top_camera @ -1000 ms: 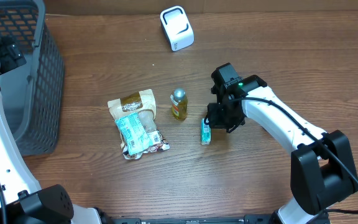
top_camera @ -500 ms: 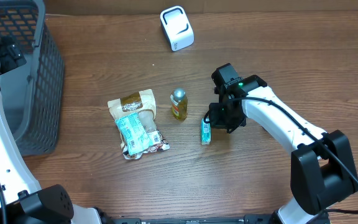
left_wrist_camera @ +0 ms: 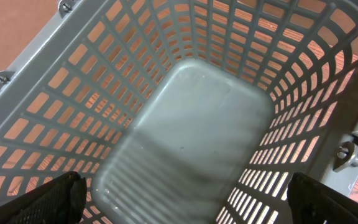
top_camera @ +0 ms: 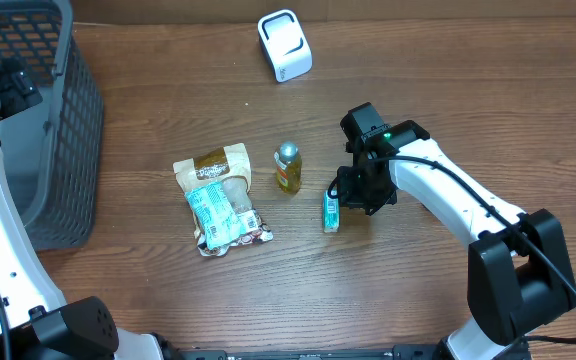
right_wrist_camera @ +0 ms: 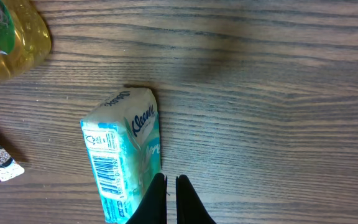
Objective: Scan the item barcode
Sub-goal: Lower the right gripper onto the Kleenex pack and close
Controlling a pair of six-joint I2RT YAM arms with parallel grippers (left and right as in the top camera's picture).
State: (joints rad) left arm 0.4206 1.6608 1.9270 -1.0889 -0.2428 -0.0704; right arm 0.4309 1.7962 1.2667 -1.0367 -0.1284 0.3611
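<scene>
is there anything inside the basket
No, the left wrist view shows only the bare grey floor and slotted walls of the basket.

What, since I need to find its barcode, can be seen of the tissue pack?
The tissue pack is a small, soft packet in teal-and-white film, with a Kleenex logo on its side face and a barcode on its white upper panel. It lies on the wooden table, apart from the yellow bottle. The right gripper, shut, sits right beside its long edge; whether they touch is unclear.
</scene>
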